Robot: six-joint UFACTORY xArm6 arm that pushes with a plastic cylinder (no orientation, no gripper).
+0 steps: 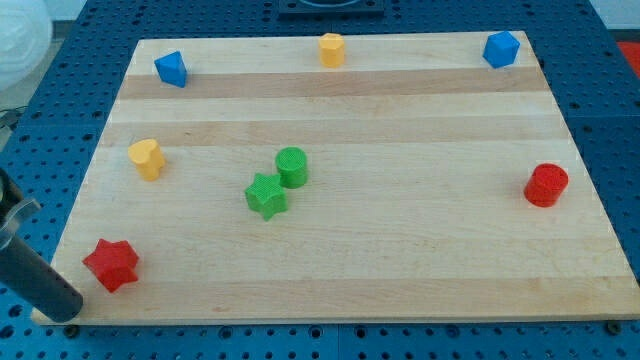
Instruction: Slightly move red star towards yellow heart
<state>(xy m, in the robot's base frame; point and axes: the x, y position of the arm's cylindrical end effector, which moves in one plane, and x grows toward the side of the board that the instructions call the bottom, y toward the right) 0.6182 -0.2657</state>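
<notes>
At the bench's (pixel 330 290) bottom-left corner, red star (pixel 111 264): light, rigid, slides easily; push its lower face toward yellow heart (pixel 146 158). No jaws; my tip (pixel 68 312) just left-below.

I can read no text, label, brand, number or sign here. The desk (pixel 400 260) is plain wood, and the coloured blocks carry no marks that I can make out.

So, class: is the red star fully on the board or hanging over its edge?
Fully on. The red star sits inside the wooden board near its bottom-left corner, with wood visible around it. My tip is just to its lower left.
</notes>
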